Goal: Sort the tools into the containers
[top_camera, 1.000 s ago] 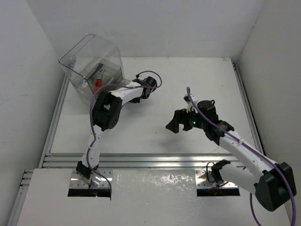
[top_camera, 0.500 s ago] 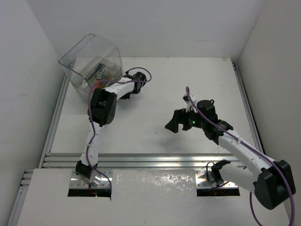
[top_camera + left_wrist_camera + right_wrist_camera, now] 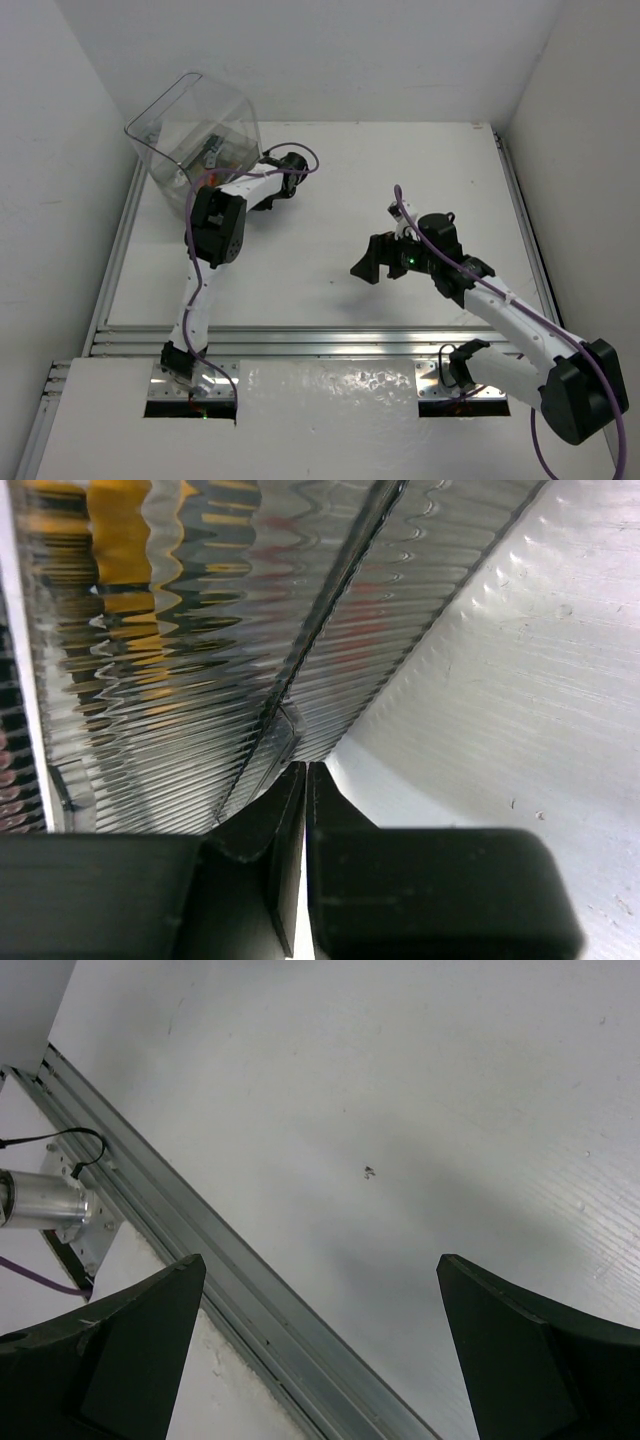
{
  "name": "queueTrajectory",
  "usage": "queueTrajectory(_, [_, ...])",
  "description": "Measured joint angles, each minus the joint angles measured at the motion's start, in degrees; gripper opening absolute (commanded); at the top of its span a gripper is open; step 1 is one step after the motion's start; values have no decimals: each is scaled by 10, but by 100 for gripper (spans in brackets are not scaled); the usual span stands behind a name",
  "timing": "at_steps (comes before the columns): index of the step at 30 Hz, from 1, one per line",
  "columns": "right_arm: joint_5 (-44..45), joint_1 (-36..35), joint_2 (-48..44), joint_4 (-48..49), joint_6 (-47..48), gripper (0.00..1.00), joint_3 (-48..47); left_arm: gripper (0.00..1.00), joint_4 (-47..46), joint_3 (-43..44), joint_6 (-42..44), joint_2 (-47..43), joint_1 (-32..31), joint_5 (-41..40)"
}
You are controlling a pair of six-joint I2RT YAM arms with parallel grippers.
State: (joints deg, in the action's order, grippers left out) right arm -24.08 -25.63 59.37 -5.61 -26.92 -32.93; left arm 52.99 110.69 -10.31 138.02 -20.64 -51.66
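Note:
The large clear plastic box [image 3: 190, 115] stands at the table's far left corner. Tools lie inside it: a red-handled tool [image 3: 206, 178] and a silver one [image 3: 213, 148] show through the wall. In the left wrist view the ribbed clear wall [image 3: 200, 630] fills the upper left of the frame, with yellow [image 3: 120, 540] showing through. My left gripper [image 3: 268, 163] is shut, with its tips [image 3: 305, 770] at the box's lower right edge and nothing visible between them. My right gripper [image 3: 368, 262] is open and empty above the middle of the table [image 3: 320, 1260].
Aluminium rails run along the table's near edge [image 3: 300, 340] and left side [image 3: 120, 240]; the near rail also shows in the right wrist view [image 3: 230, 1300]. White walls close in on both sides and the back.
My left wrist has moved left, closer against the box's right side. The right arm has barely moved.

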Motion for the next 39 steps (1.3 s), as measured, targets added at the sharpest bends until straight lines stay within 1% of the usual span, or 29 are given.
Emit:
queueTrajectory(3, [0,0,0,0,0,99,2,10,1,0,0,0,1,3])
queueTrajectory(6, [0,0,0,-1,2,99,2,23,3,0,-1,0,1,8])
queueTrajectory(7, [0,0,0,-1,4,99,2,35,5,0,-1,-1,0,11])
queueTrajectory(8, [0,0,-1,-1,5,99,2,42,7,0,-4,-2,-3,20])
queueTrajectory(9, [1,0,-2,-2,7,99,2,57,9,-1,-4,-4,-8,26])
queueTrajectory(12, [10,0,-10,-14,15,99,2,72,4,-33,-4,-37,-34,50])
queueTrajectory(14, [24,0,-25,-28,17,99,2,77,-10,-84,-5,-93,-70,70])
queueTrajectory(15, [36,0,-33,-42,19,99,-1,89,-17,-109,-6,-126,-91,85])
queueTrajectory(17, [62,0,-49,-75,22,99,-14,98,-50,-166,-13,-212,-134,121])
queueTrajectory(19, [100,0,-67,-117,26,99,-38,100,-94,-231,-28,-323,-174,167])
queueTrajectory(21, [146,0,-93,-158,31,99,-72,100,-137,-300,-47,-448,-188,203])
queueTrajectory(24, [213,0,-144,-213,42,99,-121,100,-173,-364,-82,-613,-162,208])
queueTrajectory(27, [272,0,-176,-268,56,99,-170,100,-209,-424,-108,-750,-114,201])
queueTrajectory(31, [332,0,-195,-338,66,99,-219,100,-195,-505,-124,-888,-68,179])
queueTrajectory(35, [359,0,-212,-385,69,99,-218,100,-165,-559,-128,-977,-63,140])
queueTrajectory(39, [370,0,-229,-402,71,99,-206,100,-160,-613,-136,-1062,-63,108])
